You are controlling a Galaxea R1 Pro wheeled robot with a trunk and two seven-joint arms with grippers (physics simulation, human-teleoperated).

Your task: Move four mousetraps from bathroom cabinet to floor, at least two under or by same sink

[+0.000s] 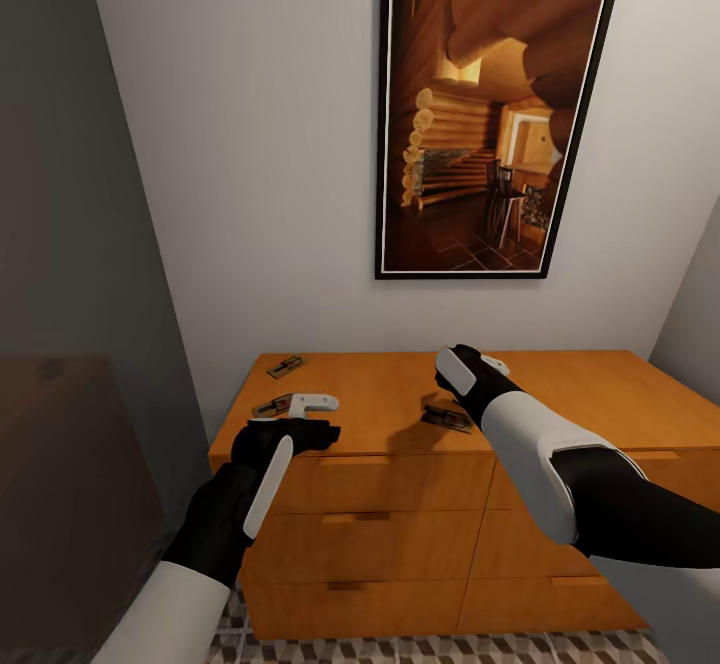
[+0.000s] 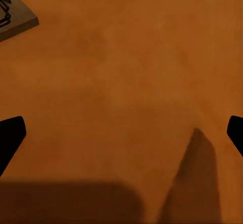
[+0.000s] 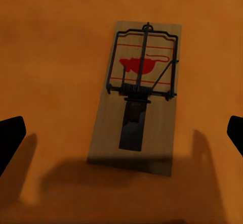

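R gripper over a trap on the cabinet top, pre-grasp.

Right gripper point(image 1: 470, 372) hangs w/ fingers spread wide, holding nothing, above the small flat tan wooden mousetrap w/ black wire bar point(image 3: 136, 110); it lies on the low orange-brown wooden cabinet point(image 1: 400, 504), between the fingertips in the right wrist view, not touched. Best approach: drop straight, clamp the board's long edges, avoid the wire. Left gripper point(image 1: 300, 419) also open & empty near the front-left edge, w/ a second trap point(image 1: 272, 406) just beside it; a third point(image 1: 286, 367) sits farther back left.
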